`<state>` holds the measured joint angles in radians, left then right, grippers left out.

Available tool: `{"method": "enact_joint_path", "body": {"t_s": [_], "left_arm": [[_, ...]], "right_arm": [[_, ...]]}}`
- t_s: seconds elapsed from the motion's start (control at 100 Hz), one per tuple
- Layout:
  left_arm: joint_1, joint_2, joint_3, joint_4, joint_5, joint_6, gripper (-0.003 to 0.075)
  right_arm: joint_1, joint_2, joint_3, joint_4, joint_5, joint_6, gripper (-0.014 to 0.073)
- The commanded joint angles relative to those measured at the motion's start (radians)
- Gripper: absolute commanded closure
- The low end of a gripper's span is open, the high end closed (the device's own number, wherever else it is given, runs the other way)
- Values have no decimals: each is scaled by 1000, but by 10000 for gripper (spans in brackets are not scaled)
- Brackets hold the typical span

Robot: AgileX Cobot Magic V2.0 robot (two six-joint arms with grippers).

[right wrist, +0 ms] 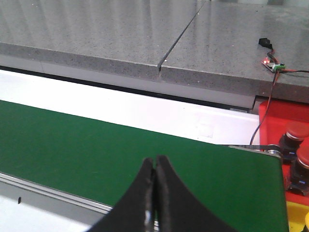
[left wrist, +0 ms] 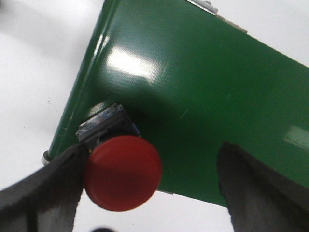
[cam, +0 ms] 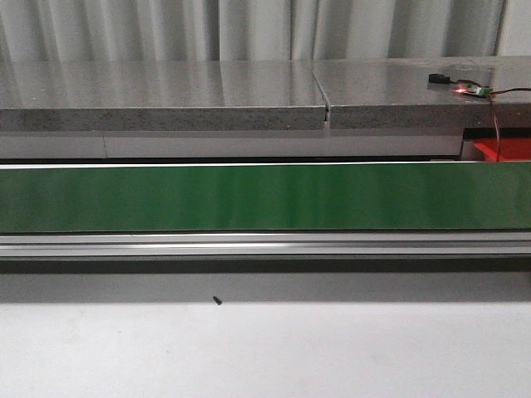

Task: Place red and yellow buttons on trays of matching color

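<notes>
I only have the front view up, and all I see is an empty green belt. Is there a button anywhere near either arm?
Observer: Yes. The left wrist view shows a red button at the edge of the green belt, between the left gripper's open fingers.
Operator: Touching them?
Observer: It sits right against one finger; the other finger stands well apart.
Operator: And the right arm?
Observer: The right gripper hangs shut over the belt, holding nothing.
Operator: Any trays?
Observer: A red tray past the belt's end already holds red buttons.
</notes>
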<state>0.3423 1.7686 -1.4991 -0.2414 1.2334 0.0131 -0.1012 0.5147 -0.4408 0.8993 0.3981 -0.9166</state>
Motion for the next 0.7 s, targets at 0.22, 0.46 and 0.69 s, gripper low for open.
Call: {"method": "enact_joint_path", "body": {"t_s": [0.22, 0.46, 0.69], "left_arm": [[-5, -66, -155, -18, 50, 5, 172], [-5, -63, -235, 120, 33, -59, 172], [27, -18, -245, 136, -2, -80, 172]], "right_arm": [[-1, -1, -26, 30, -39, -2, 660], [-1, -1, -26, 30, -39, -2, 660], [-1, -1, -26, 30, -39, -2, 660]]}}
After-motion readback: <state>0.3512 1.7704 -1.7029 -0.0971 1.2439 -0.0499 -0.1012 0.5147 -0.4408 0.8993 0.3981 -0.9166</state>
